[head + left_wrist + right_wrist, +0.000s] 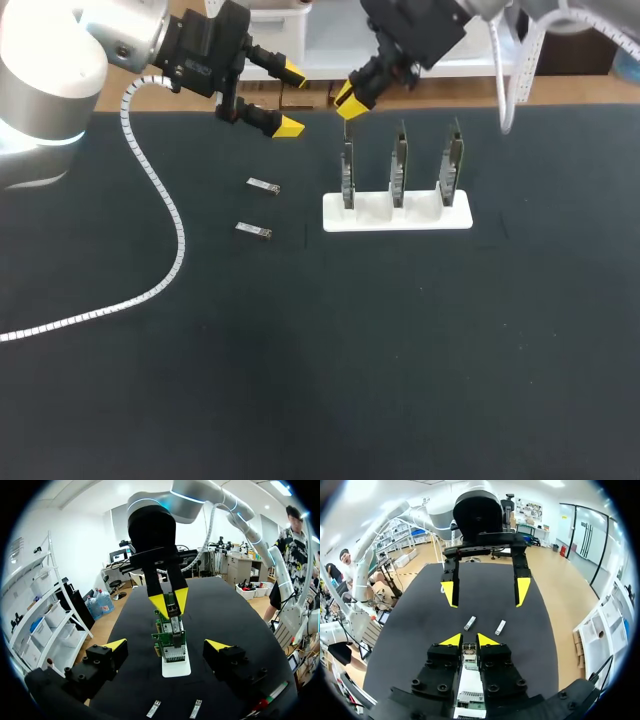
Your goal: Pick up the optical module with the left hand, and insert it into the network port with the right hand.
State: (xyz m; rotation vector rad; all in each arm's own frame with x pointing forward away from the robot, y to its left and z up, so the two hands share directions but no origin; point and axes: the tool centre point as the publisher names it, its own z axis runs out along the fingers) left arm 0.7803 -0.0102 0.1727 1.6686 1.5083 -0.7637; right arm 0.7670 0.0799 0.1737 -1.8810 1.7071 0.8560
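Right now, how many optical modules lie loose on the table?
2 modules, both left of the white stand: one farther back, one nearer. Right gripper seems to hold a third module.

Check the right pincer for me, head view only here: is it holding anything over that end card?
Observer: Yes. Left wrist view shows a small grey part clamped in the right pincer, between its yellow tips; likely a module.
Operator: Port under it?
Observer: Same view: a grey metal socket sits on the card just below that part.
Operator: Centred?
Observer: Right wrist view has the white holder directly under the gap between its tips.
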